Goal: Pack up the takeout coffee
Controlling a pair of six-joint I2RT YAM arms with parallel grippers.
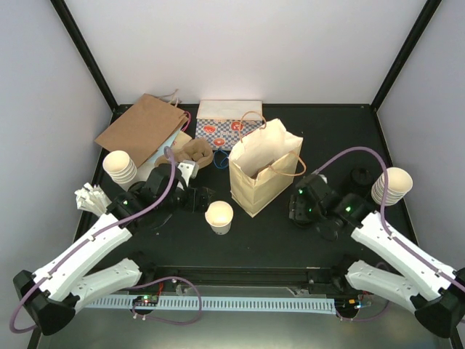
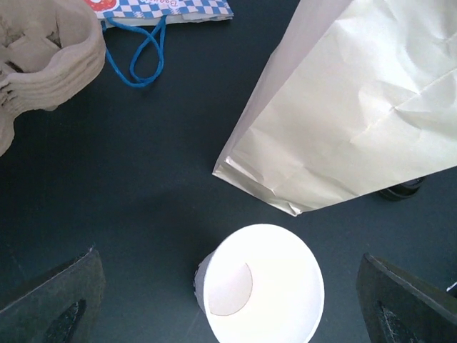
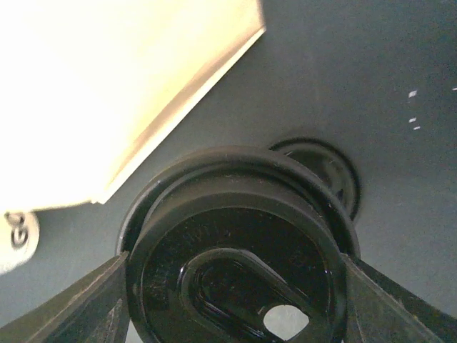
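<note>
Right tool [image 3: 239, 306] clamped on black lid [image 3: 221, 236], beside cream paper bag [image 3: 107, 86]. Left tool [image 2: 228, 309] wide apart, hovering over lidless cup [image 2: 260, 282]. Cup upright on worktop [image 2: 143, 186], near bag's corner, not touching.

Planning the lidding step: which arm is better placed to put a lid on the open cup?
Right. The right gripper grips a black lid between its fingers; the left gripper stands open and empty by the lidless cup.
</note>
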